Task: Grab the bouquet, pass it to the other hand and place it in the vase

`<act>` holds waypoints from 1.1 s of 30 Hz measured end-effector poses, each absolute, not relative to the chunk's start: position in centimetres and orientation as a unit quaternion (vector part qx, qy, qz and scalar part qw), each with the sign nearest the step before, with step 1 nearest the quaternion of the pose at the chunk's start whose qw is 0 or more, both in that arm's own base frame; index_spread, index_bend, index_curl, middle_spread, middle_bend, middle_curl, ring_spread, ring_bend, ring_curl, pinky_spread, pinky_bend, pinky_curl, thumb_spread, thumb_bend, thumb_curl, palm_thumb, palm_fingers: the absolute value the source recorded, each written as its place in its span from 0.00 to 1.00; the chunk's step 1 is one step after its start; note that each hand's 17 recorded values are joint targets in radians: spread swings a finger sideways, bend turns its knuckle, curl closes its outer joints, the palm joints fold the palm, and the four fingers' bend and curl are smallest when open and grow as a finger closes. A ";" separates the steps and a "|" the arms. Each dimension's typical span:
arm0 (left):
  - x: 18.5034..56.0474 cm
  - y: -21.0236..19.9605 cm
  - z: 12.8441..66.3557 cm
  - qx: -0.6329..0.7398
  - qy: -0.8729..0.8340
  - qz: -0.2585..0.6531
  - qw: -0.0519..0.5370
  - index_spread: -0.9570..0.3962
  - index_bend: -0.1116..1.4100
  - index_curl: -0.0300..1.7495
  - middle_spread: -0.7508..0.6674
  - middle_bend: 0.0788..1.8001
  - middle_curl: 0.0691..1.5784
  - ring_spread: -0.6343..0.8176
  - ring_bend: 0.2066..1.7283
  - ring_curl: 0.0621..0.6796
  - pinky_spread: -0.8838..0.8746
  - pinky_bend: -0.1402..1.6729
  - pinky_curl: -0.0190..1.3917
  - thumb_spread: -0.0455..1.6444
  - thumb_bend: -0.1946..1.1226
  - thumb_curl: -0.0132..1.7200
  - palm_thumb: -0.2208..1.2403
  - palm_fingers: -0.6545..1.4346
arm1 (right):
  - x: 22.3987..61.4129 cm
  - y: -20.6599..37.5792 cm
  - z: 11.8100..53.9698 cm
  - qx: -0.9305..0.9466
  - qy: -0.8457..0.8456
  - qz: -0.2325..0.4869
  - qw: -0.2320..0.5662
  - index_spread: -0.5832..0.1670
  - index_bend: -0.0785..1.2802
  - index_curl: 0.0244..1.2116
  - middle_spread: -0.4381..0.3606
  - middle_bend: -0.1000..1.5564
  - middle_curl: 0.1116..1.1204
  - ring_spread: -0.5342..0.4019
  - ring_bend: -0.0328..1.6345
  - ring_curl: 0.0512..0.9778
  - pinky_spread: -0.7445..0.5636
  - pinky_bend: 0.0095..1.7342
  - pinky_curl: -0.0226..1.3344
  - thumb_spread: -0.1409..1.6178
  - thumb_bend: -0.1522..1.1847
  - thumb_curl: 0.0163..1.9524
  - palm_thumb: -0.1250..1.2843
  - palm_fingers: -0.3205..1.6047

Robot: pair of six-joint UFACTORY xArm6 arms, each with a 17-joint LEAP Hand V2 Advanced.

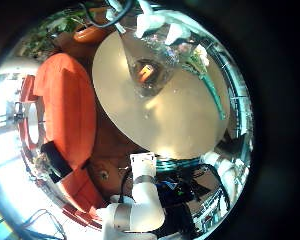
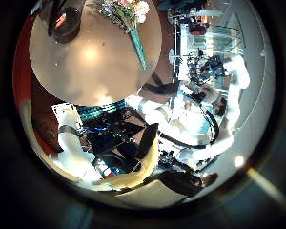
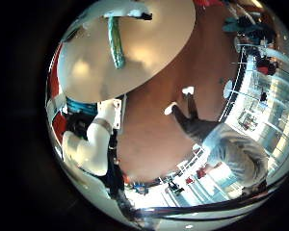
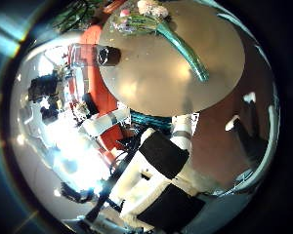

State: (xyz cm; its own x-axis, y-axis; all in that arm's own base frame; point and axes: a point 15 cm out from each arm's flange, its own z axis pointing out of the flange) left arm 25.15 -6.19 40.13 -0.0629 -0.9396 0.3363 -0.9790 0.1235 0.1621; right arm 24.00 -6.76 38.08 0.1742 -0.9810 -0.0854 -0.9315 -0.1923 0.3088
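The bouquet [image 4: 151,18] lies flat on the round table [image 4: 186,93], flower heads at one end and a long wrapped stem [image 4: 186,54] pointing across the top. The vase [image 4: 109,56] stands upright on the same table, a little away from the flowers. The left thumb side palm view shows the bouquet [image 2: 132,24] and the vase [image 2: 62,19] too. The left little finger side palm view shows the vase [image 1: 145,72] beside the flowers [image 1: 180,45]. My left hand [image 2: 133,167] and right hand [image 4: 156,171] hang well above the table, fingers stretched out.
A low upholstered seat [image 1: 65,110] stands against the table's edge; it also shows in the right thumb side palm view [image 4: 88,44]. A white arm [image 1: 140,200] rises beside the table. Bare floor [image 3: 154,115] lies beyond the table's rim.
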 end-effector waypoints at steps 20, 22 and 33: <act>24.1 -7.8 41.3 0.616 -0.774 0.024 0.142 0.75 0.19 0.25 0.81 0.07 0.17 0.82 0.13 0.23 0.80 0.18 0.18 0.65 0.14 0.19 0.32 0.37 | 25.8 -8.4 36.0 0.749 -0.638 -0.151 0.094 0.31 0.11 0.19 0.46 0.22 0.25 0.44 0.57 0.25 0.64 0.50 0.11 0.81 0.10 0.13 0.37 0.49; 24.0 -7.9 41.1 0.616 -0.777 0.011 0.133 0.75 0.19 0.24 0.81 0.07 0.17 0.82 0.14 0.23 0.80 0.18 0.18 0.67 0.15 0.19 0.35 0.36 | 26.6 -8.7 35.2 0.745 -0.640 -0.161 0.097 0.32 0.12 0.18 0.46 0.23 0.26 0.41 0.60 0.27 0.58 0.55 0.12 0.81 0.11 0.13 0.38 0.50; 22.8 -8.9 42.9 0.567 -0.818 -0.034 0.087 0.78 0.18 0.22 0.82 0.07 0.18 0.82 0.15 0.24 0.81 0.18 0.20 0.69 0.13 0.19 0.39 0.36 | 29.7 -8.4 32.5 0.686 -0.704 -0.155 0.099 0.37 0.18 0.17 0.41 0.32 0.32 0.30 0.68 0.34 0.36 0.65 0.14 0.76 0.10 0.15 0.40 0.51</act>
State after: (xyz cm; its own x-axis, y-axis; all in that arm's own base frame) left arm 22.76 -8.90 42.87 -0.3416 -0.9340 0.1045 -0.9221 0.3546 0.1549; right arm 29.71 -8.41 32.51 -0.0397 -0.9965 -0.0737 -0.9354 0.0111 0.3533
